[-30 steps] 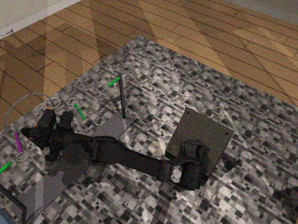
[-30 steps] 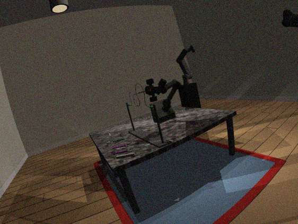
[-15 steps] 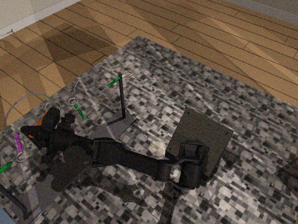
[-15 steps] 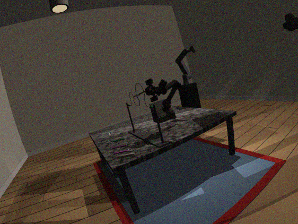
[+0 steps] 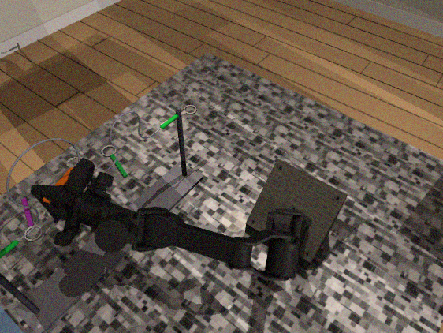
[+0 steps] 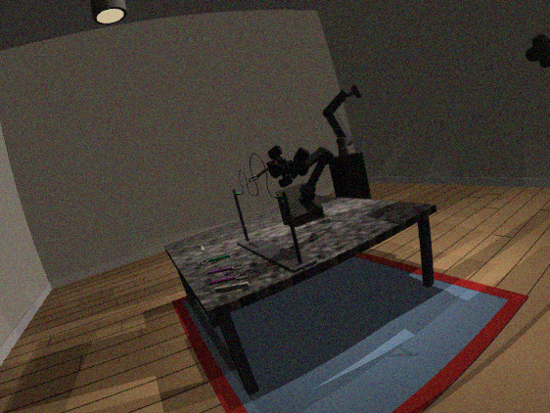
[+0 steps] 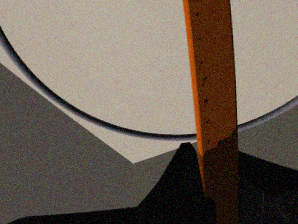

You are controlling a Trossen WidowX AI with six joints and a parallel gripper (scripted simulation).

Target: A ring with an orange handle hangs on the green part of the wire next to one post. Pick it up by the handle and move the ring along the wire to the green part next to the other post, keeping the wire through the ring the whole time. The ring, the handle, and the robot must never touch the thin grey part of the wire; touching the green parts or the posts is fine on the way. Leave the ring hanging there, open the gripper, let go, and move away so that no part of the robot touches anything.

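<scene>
My gripper [image 5: 60,182] [image 6: 274,161] [image 7: 194,151] is shut on the orange handle [image 5: 65,177] [image 7: 215,75], high above the table. The handle's pale ring [image 5: 73,159] [image 6: 252,179] is at its far end, beside a big loop of the thin grey wire [image 5: 59,139] [image 7: 165,136]; it looks to be around the wire, but is small and partly hidden in the top view and out of the wrist view. The wire crosses behind the handle in the wrist view; the gap cannot be judged. One green part [image 5: 169,121] [image 6: 238,193] meets the far post [image 5: 181,146] [image 6: 240,215]; another green part [image 5: 9,248] [image 6: 279,197] is by the near post [image 5: 17,293] [image 6: 296,240].
A green-handled ring [image 5: 118,166] and a purple-handled ring [image 5: 27,212] show near the wire in the top view. More such tools lie at the table's end in the exterior view. The posts stand on a grey base [image 5: 173,195]. The wire's further bends [image 5: 111,128] run toward the far post.
</scene>
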